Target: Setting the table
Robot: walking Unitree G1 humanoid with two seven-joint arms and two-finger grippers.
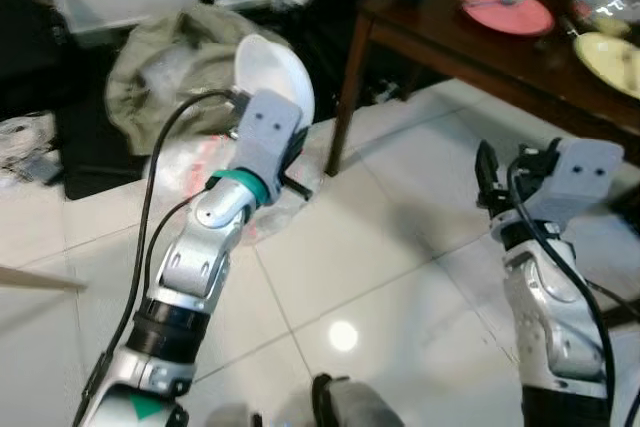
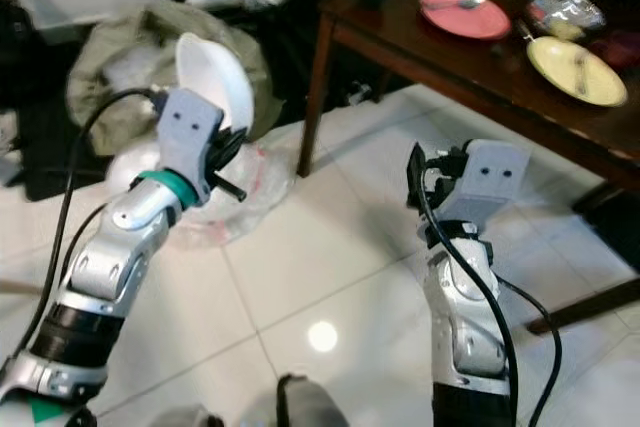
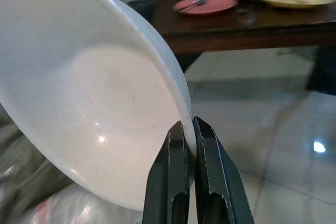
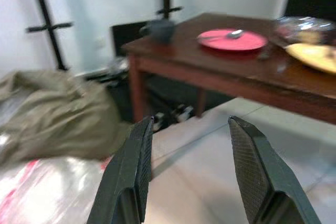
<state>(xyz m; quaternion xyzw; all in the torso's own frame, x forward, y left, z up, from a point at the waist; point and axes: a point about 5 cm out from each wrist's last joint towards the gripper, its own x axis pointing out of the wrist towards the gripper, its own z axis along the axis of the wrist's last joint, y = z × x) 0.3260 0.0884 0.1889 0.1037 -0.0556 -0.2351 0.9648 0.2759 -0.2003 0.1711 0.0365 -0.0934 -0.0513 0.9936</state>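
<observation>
The left gripper (image 3: pixel 188 145) is clenched on the rim of a white bowl (image 3: pixel 89 108), its two black fingers (image 3: pixel 170 182) pinching the edge from either side. The bowl is held up in the air on its side, tilted so the hollow faces the wrist camera, above the white tiled floor (image 1: pixel 360 247) and well apart from the table (image 2: pixel 470 57).

The right gripper (image 4: pixel 191 166) is released, its fingers (image 4: pixel 252 174) spread wide with nothing between them. It is raised in front of the robot and points toward the table, short of its near edge.

The table is dark brown wood, standing ahead and to the robot's right. On it lie a red plate (image 2: pixel 465 13) with a spoon (image 2: pixel 462 2) resting across it, a yellow plate (image 2: pixel 577 69) near the front edge with a utensil on it, and a shiny bowl (image 2: pixel 566 9) just beyond the yellow plate. A dark cup (image 4: pixel 159 28) stands at the near left corner of the tabletop.

On the floor behind the white bowl lies a heap of olive cloth (image 1: pixel 170 57), with a clear plastic bag (image 2: pixel 235 182) with red markings in front of it. Black stand legs (image 4: pixel 44 24) rise against the pale wall (image 4: pixel 105 3) behind.
</observation>
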